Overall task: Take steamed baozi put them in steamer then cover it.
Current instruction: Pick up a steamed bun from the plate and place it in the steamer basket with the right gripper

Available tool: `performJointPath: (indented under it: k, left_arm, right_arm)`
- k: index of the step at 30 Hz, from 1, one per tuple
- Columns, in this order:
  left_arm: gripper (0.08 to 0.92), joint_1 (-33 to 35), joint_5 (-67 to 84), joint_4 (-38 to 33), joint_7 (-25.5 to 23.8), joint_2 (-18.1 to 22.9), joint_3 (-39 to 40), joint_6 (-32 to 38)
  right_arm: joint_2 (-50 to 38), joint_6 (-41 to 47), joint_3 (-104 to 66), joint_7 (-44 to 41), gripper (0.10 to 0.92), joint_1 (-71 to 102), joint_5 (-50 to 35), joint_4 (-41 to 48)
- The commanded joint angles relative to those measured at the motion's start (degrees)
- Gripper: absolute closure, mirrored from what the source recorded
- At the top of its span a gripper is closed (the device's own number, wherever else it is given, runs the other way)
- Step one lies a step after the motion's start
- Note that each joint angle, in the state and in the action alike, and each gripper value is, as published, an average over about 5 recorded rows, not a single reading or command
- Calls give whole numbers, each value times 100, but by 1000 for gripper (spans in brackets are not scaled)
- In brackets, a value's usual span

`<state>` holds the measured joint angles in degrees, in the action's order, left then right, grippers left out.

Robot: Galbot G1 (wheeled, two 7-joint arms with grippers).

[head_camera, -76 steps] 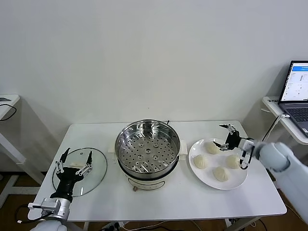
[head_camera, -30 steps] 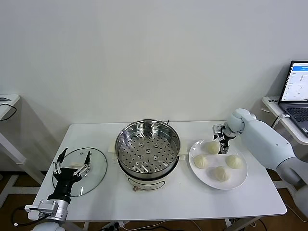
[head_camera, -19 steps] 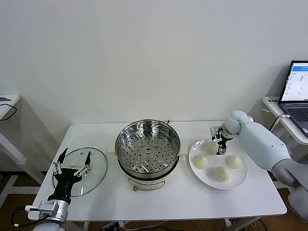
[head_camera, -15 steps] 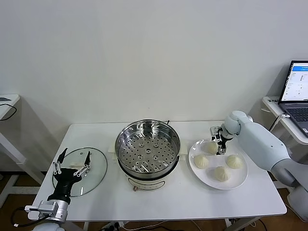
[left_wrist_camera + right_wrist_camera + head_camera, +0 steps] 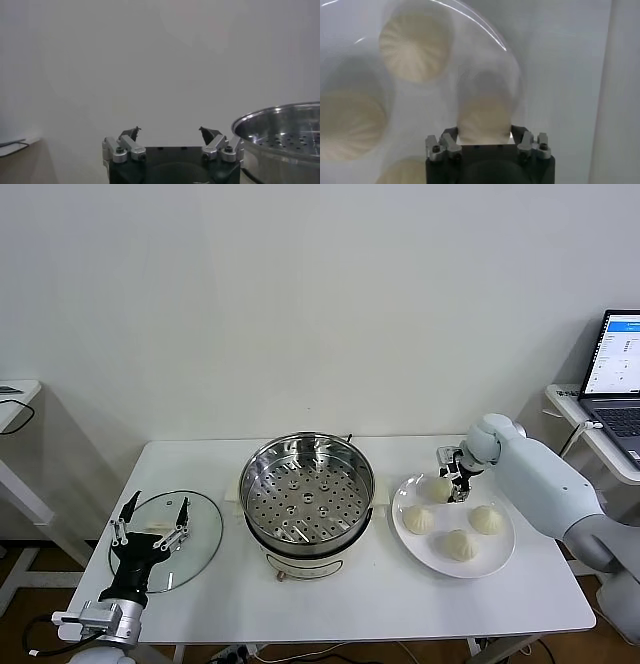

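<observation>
on the white rectangular table point(image 5: 380, 604) stands the round shiny stainless-steel steamer basket with a perforated floor point(image 5: 306, 489), seated on a cream-white electric pot base; nothing lies inside it. just beside it, on the robot's right, lies a flat white round plate point(image 5: 453, 562) carrying four small creamy-white pleated baozi buns. three of them, one toward the steamer point(image 5: 418, 519), one toward the table's near edge point(image 5: 459, 544) and one toward the right edge point(image 5: 487, 519), lie free on the plate.

the right gripper point(image 5: 452, 481) is down over the back of the plate, and its fingers are clamped on either side of the fourth bun point(image 5: 436, 490); in the right wrist view this gripped bun point(image 5: 484, 117) sits squarely between the two finger bases, with the other buns blurred farther off on the plate.

the left gripper point(image 5: 152, 521) hovers over the round clear glass lid point(image 5: 205, 529), which lies flat on the table's left part, well apart from the plate. its fingers point(image 5: 126, 146) stand wide apart and hold nothing; the steamer's rim shows at the edge of the left wrist view.
</observation>
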<state>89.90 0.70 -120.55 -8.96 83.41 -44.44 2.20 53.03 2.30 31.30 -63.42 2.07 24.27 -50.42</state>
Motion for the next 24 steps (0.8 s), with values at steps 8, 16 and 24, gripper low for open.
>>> performJointPath:
  k: [8,16,24]
  left_arm:
    - [177,45,-1,-96,9,-57,-15,-27]
    - [177,96,-2,-185,24,-109,23,-48]
    - [177,101,4,-179,-10,-158,-93,-43]
  right_arm:
    - [-1650,-676,1763,-668,338,-1943,-1659,-2178]
    - [-1676,-2088,3054,-1490,338,-4124,-2123,-3364]
    - [-460,-2730,3978,-1238,338,-5080,-2316,-3796]
